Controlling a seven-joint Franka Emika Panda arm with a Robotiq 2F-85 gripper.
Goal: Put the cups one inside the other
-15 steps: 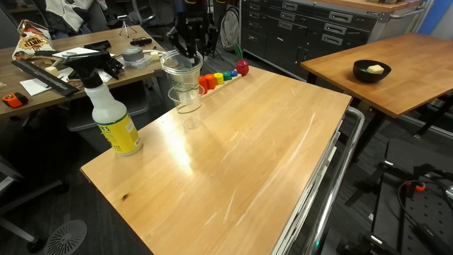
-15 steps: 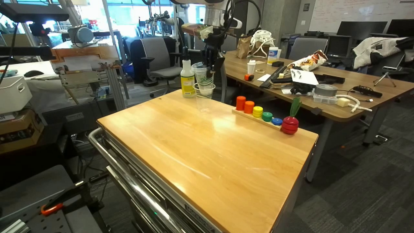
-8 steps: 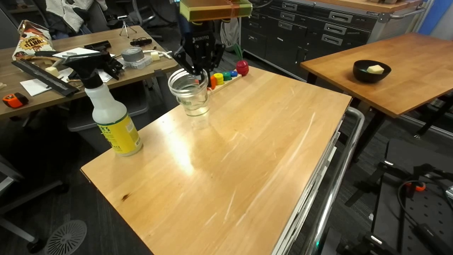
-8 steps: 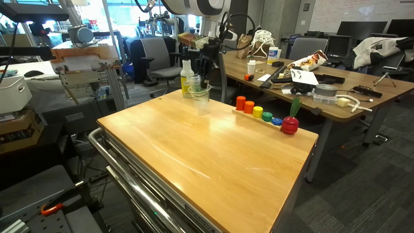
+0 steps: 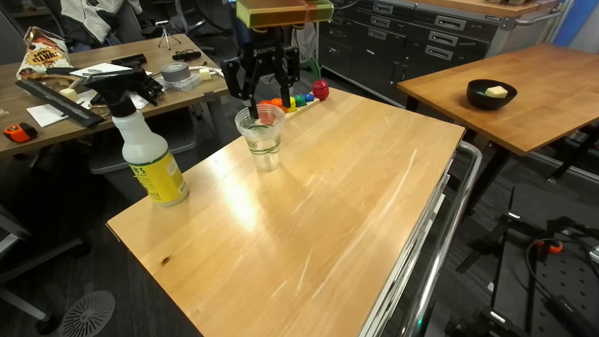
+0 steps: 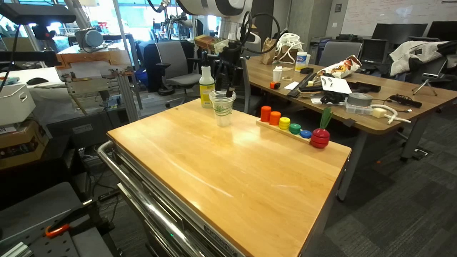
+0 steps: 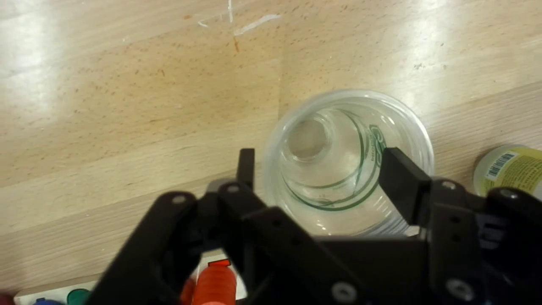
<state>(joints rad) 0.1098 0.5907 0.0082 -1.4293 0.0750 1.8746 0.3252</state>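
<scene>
The clear plastic cups stand upright on the wooden tabletop, nested into a single stack with several rims close together at the top. How many there are cannot be counted. In an exterior view the same stack shows green print round its middle. My gripper is open just over the stack's mouth. One of its fingers reaches over the inside of the rim, while the opposite finger is outside it. Nothing is pinched between them. From above, the cups lie in the gap between the fingers.
A spray bottle with a yellow label stands beside the cups, at the table's edge. Close to the gripper's other side is a wooden base with coloured toy rings, ending in a red radish-like piece. The table extends toward its metal handle.
The upper cups, held by the rim above a lower one a second ago, have come down into it. My gripper has lowered, then spread its fingers and let go of the rim.
</scene>
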